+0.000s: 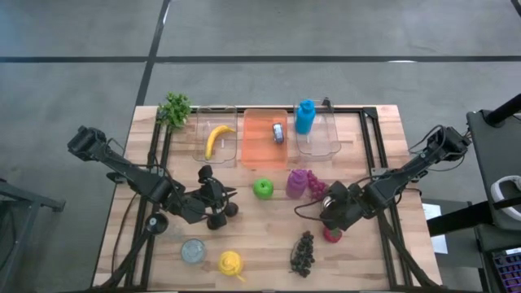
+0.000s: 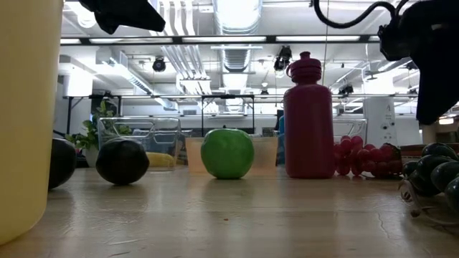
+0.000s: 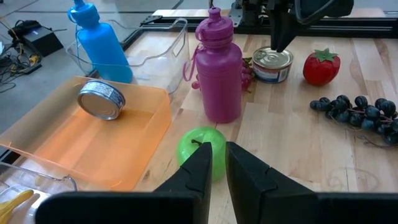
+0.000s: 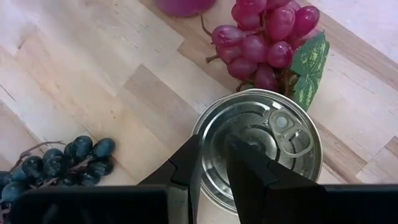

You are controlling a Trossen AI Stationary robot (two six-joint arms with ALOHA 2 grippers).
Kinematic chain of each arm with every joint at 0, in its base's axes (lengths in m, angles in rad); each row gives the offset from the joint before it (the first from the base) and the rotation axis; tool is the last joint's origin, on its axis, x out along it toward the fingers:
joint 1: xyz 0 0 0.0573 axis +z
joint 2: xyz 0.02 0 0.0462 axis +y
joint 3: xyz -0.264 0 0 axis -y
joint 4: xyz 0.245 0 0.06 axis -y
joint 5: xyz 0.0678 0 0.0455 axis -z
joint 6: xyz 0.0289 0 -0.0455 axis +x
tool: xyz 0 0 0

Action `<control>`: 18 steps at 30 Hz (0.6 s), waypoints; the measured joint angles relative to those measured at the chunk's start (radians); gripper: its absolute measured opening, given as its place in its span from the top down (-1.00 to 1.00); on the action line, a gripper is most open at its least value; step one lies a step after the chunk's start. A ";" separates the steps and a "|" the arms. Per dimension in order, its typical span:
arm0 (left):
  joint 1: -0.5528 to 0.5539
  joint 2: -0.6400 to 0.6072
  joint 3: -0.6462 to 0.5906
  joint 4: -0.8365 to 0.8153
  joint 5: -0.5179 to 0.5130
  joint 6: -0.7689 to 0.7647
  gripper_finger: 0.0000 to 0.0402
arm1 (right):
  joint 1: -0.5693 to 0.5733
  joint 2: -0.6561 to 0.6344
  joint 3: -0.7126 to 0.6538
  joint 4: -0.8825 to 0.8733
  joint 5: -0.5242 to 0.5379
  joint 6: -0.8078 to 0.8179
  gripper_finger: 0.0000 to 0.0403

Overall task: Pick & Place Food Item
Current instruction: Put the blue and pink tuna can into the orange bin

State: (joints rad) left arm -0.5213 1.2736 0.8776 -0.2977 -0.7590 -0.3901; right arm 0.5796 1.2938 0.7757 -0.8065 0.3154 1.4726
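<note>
A silver tin can [image 4: 267, 134] with a pull tab stands upright on the wooden table, next to red grapes [image 4: 264, 37] and a red strawberry [image 3: 321, 66]. My right gripper [image 4: 213, 142] comes down on it from above, its fingers drawn close together above the can's rim. A second can [image 3: 99, 99] lies in the orange bin [image 1: 262, 150]. My left gripper [image 3: 219, 152] hovers shut and holding nothing at the table's left middle [image 1: 228, 195]. It points at the green apple [image 3: 199, 146]. My right gripper is still above the can's rim [image 4: 202, 127], its two fingers nearly closed over the lid. The fingers [image 3: 283, 40] point steeply down from above. The can stands on the table.
At the far edge are a clear bin with a banana [image 1: 217, 138] and another with a blue bottle [image 1: 305, 116]. A purple bottle [image 1: 295, 183] stands mid-table. Dark grapes [image 1: 303, 252], a yellow item [image 1: 231, 263] and dark round fruits [image 2: 122, 161] lie nearer the front.
</note>
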 joint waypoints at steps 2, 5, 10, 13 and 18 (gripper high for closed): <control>0.000 0.000 0.000 0.000 0.000 -0.001 0.77 | -0.001 0.023 0.000 0.000 -0.002 0.005 0.70; 0.000 0.000 0.000 0.000 0.000 -0.001 0.77 | -0.004 0.070 0.000 0.006 -0.007 0.015 0.71; 0.000 0.000 0.000 0.000 0.000 -0.002 0.77 | -0.004 0.137 0.002 0.016 -0.020 0.036 0.70; 0.000 0.000 0.000 0.000 0.000 -0.002 0.77 | -0.004 0.153 0.005 0.032 -0.021 0.036 0.70; 0.000 0.000 0.000 0.000 0.000 -0.002 0.77 | -0.004 0.170 0.014 0.080 -0.013 0.026 0.72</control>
State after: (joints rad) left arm -0.5213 1.2736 0.8776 -0.2975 -0.7589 -0.3918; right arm 0.5758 1.4639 0.7899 -0.7262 0.3021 1.4987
